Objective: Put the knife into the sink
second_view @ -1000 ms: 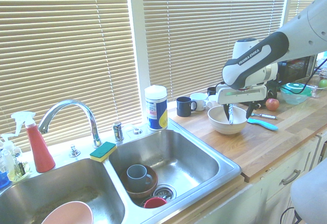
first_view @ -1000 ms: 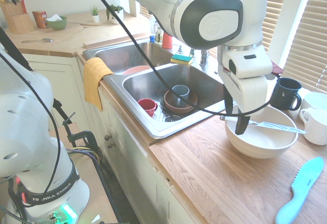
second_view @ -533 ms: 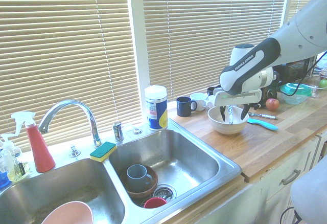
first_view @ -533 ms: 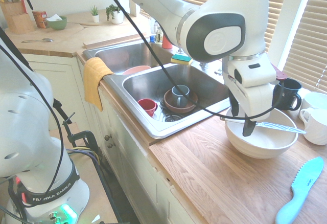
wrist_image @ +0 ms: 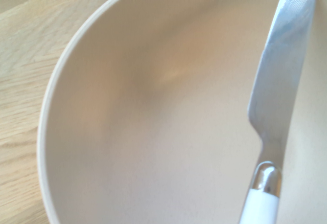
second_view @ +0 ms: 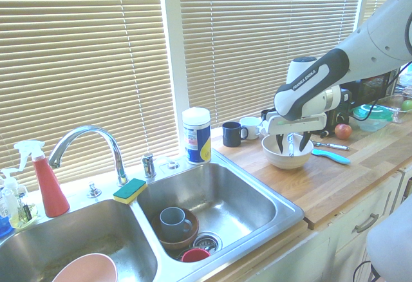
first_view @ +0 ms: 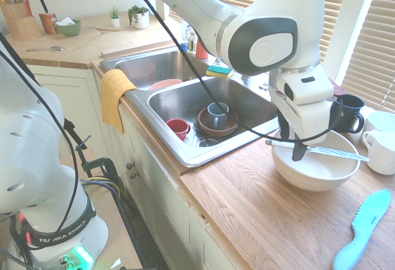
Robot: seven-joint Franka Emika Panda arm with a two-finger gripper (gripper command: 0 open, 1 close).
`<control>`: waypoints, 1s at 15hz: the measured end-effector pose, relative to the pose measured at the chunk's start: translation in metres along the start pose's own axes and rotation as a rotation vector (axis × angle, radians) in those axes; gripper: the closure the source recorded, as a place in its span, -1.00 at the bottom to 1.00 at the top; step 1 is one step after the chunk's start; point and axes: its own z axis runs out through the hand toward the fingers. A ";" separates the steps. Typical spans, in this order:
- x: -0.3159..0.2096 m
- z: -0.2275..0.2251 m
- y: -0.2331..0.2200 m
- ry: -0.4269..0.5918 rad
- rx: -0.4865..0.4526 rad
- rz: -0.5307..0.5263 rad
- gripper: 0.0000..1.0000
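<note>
The slim white-handled knife with serrated silver blade (first_view: 327,152) is laid across the cream ceramic bowl (first_view: 315,170). The black two-finger gripper (first_view: 291,153) is spread around its handle, nothing held. Light, stiff and slippery, it is probably best held there.

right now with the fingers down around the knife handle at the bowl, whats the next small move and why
Probably close the fingers on the knife. It lies across the rim of the bowl, not yet lifted, and the fingers look open, one on each side of its white handle over the bowl's near edge. Once gripped, it can be raised and carried to the sink.
</note>
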 end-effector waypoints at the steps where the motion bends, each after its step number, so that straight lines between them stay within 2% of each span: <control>1: -0.001 0.000 0.000 0.000 0.000 -0.001 1.00; 15: 0.000 0.009 -0.006 -0.003 -0.003 -0.012 1.00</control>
